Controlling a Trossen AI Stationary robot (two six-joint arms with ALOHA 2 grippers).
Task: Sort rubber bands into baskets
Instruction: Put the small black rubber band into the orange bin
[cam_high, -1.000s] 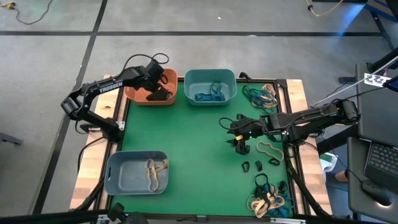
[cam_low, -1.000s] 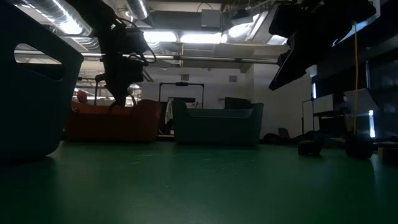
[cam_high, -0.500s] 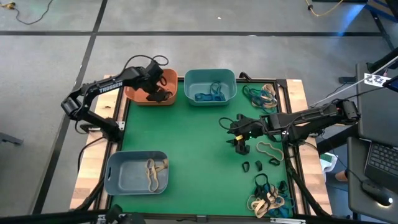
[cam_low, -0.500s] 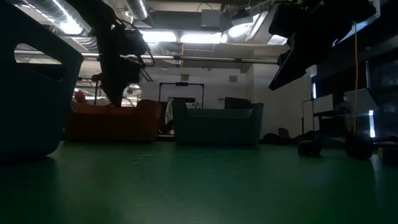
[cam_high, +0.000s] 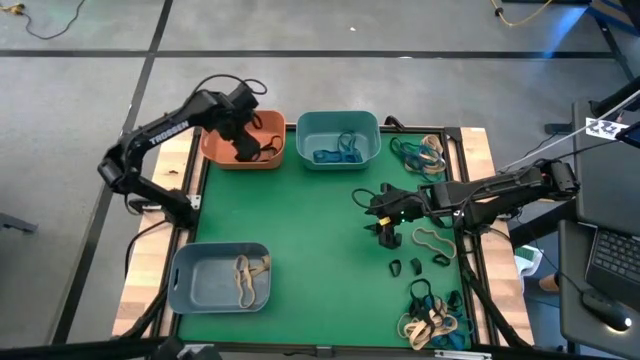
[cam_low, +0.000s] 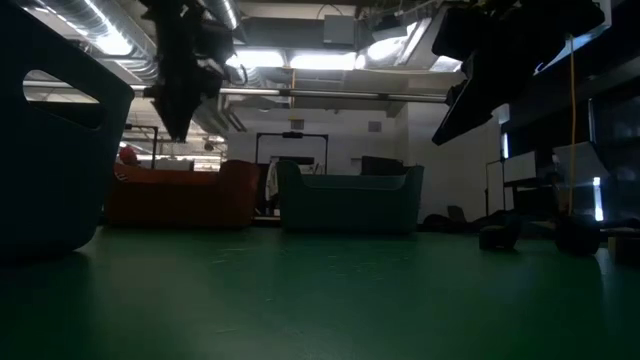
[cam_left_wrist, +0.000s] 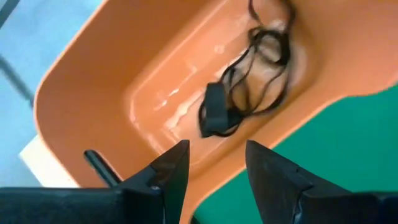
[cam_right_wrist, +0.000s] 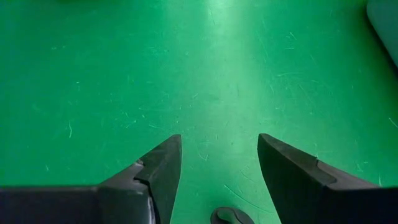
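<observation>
My left gripper (cam_high: 244, 152) hangs open above the orange basket (cam_high: 262, 130), clear of it (cam_low: 180, 125). Below it, black rubber bands (cam_left_wrist: 249, 81) lie on the orange basket's floor (cam_left_wrist: 155, 93). The teal basket (cam_high: 338, 122) holds blue bands (cam_high: 335, 152). The grey-blue basket (cam_high: 205, 280) holds tan bands (cam_high: 250, 278). My right gripper (cam_high: 387, 236) waits open over the green mat at the right, nothing between its fingers (cam_right_wrist: 219, 146). A black band (cam_right_wrist: 231, 216) lies just under it.
Loose bands lie on the mat's right side: a tan loop (cam_high: 433, 240), small black ones (cam_high: 415, 266), a mixed heap at the far right (cam_high: 422, 152) and another at the near right (cam_high: 432, 318). The mat's middle (cam_high: 300, 220) is bare.
My left gripper has risen out of the orange basket and opened. The black bands it carried down have stayed on the basket's floor. My right arm has kept still.
</observation>
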